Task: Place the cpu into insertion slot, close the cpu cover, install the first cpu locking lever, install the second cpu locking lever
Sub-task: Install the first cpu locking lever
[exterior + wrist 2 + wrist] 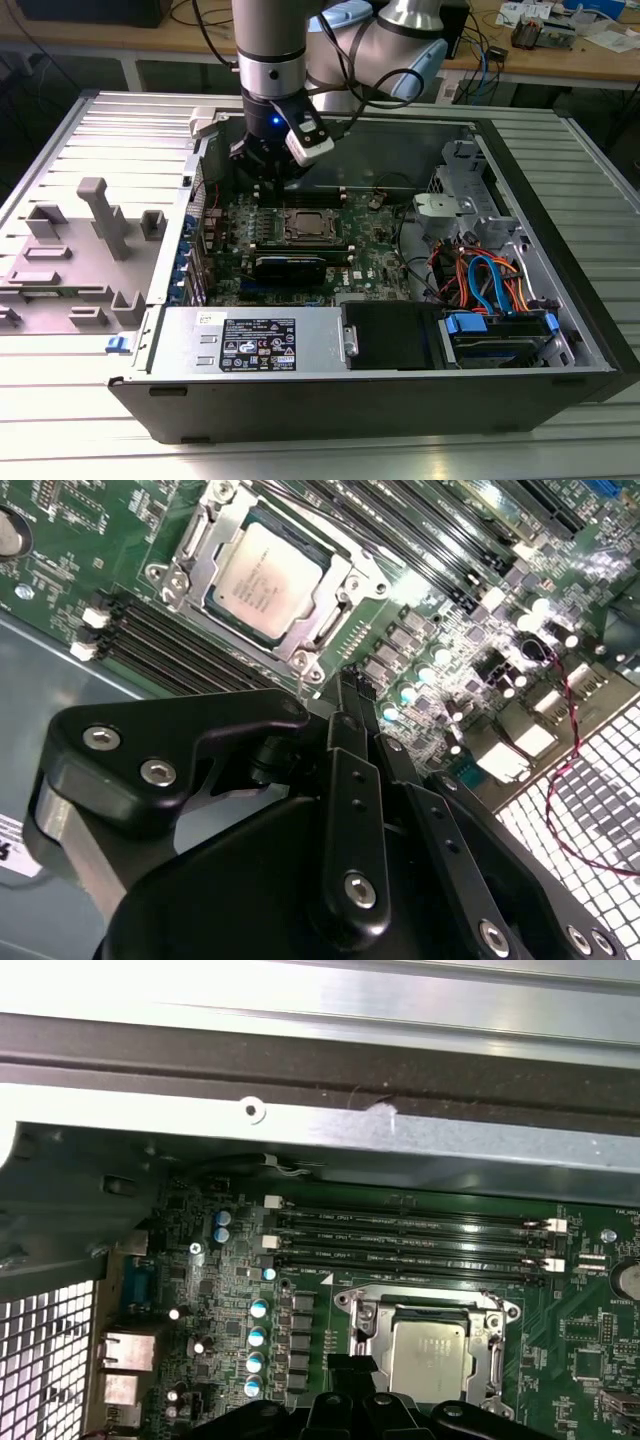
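Note:
The cpu (pixel 265 578) lies flat in the insertion slot (pixel 163 575) on the green motherboard, its silvery top facing up. The cpu cover (pixel 347 604) is down around it, and the chip shows through its window. In the first wrist view the cpu (pixel 430 1360) and the cpu cover (pixel 365 1328) sit beside the memory slots. My gripper (pixel 351 683) hovers just off one corner of the socket with its black fingers together and nothing between them. In the exterior view the gripper (pixel 266 172) hangs inside the case, to the left of the socket (pixel 308 226). I cannot tell how the locking levers stand.
The open computer case (pixel 560 300) encloses the motherboard (pixel 375 260). Memory slots (pixel 410 1240) run along two opposite sides of the socket. A power supply (pixel 250 340) and a drive bay with coloured cables (pixel 490 285) stand nearby. A grey fixture (pixel 95 230) stands at the exterior view's left.

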Robot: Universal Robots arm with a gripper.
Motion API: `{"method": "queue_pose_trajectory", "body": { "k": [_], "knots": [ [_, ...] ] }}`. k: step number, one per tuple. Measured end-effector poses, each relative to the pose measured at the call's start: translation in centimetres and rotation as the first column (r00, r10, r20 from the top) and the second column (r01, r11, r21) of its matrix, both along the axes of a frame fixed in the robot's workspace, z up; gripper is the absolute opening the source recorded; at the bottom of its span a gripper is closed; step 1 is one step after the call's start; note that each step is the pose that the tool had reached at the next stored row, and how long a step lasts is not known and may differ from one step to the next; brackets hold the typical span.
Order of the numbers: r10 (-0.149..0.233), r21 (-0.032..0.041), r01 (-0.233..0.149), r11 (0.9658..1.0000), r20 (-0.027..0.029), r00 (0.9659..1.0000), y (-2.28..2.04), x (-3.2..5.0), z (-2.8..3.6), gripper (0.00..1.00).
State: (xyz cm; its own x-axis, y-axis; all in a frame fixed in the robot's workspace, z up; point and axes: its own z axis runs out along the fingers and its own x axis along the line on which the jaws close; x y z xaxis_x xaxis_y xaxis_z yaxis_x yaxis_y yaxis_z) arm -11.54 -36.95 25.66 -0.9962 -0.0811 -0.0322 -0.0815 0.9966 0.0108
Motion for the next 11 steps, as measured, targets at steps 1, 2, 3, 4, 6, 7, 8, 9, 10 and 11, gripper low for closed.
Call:
{"method": "queue_pose_trajectory", "body": {
  "k": [1, 2, 3, 4, 6, 7, 8, 9, 10, 11],
  "knots": [
    [0.000, 0.0001, 0.000, 1.0000, 0.0000, 1.0000, 0.01, -0.12, 0.00, 0.11],
    [0.000, 0.0001, 0.000, 1.0000, 0.0000, 1.0000, 0.01, -0.23, 0.00, 0.11],
    [0.000, 0.0000, 0.000, 1.0000, 0.0000, 1.0000, 0.02, -0.36, 0.00, 0.11],
    [0.000, 0.0000, 0.000, 1.0000, 0.0000, 1.0000, 0.04, -0.44, 0.00, 0.11],
    [0.000, 0.0000, 0.000, 1.0000, 0.0000, 1.0000, 0.12, -0.63, 0.00, 0.11],
    [0.000, 0.0000, 0.000, 1.0000, -0.0001, 1.0000, 0.20, -0.66, 0.00, 0.11],
    [0.000, 0.0000, 0.000, 1.0000, 0.0000, 1.0000, 0.29, -0.67, 0.00, 0.11],
    [0.000, 0.0001, 0.000, 1.0000, -0.0001, 1.0000, 0.42, -0.67, 0.00, 0.11],
    [0.000, 0.0000, 0.000, 1.0000, 0.0000, 1.0000, 0.58, -0.67, 0.00, 0.11],
    [0.000, 0.0000, 0.000, 1.0000, -0.0001, 1.0000, 0.78, -0.68, 0.00, 0.11]
  ]
}}
